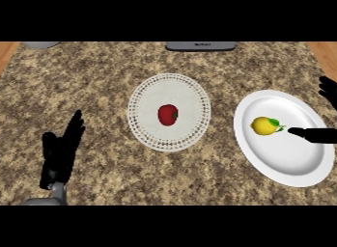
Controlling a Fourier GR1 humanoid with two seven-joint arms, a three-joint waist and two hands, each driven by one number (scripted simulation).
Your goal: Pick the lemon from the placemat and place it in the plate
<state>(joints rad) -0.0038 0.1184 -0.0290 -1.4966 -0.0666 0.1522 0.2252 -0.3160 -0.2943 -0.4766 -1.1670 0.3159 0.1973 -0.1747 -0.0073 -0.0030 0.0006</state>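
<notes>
The lemon (265, 126) lay on the white plate (299, 166). We saw our right hand (336, 99) spread open just beside it, thumb near the fruit, gripping nothing. On the placemat (148, 103) sat a red fruit (168, 115); our left hand (60, 149) rested open on the tabletop (92, 72).

Red fruit (168, 115); granite counter (92, 77)

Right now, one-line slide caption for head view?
Lemon lies on white plate, right hand open beside it; red fruit remains on placemat.
</notes>
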